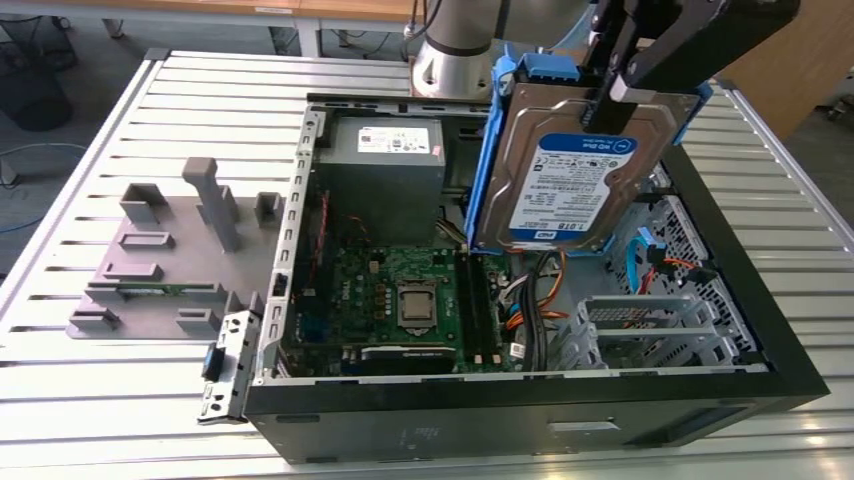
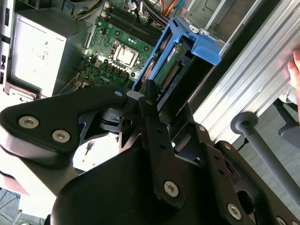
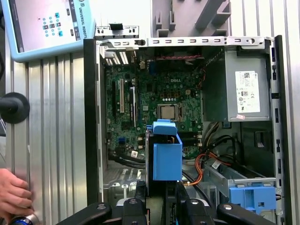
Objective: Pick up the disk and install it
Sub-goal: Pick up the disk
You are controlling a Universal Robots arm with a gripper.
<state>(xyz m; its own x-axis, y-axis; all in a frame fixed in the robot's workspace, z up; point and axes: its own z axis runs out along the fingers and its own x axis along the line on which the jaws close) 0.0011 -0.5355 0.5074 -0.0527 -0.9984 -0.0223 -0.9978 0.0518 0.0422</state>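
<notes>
One half of the job looks done and the other doesn't. The disk (image 1: 567, 180) is off every surface, hanging on end above the open computer case (image 1: 534, 400). Its label faces the exterior camera and its blue bracket (image 1: 483, 150) runs round its edges. The gripper (image 1: 610, 100) is clamped on the disk's upper end, with one finger lying across the labelled face.

In the first wrist view the disk (image 3: 166, 157) shows edge-on, straight out from the gripper (image 3: 161, 199). It sits over the gap between the motherboard (image 3: 154, 93) and the metal drive cage (image 3: 234, 176), touching neither. The power supply (image 1: 387, 150) is at the far end of the case, well apart from it.

So I'd call this the carry stage – picked up, not installed yet. My read is that the seating move calls for two things:

- **Orientation:** the disk would have to stay on end to match the drive cage.
- **Lining up:** the bracket would have to line up squarely with the slot, so it slides rather than jams.

The orange cables (image 1: 534, 300) run close by that cage and look like the thing to catch on. Which slot is free I can't tell from here.

A person's hand (image 3: 14, 194) rests at the table's edge, away from the case.
</notes>
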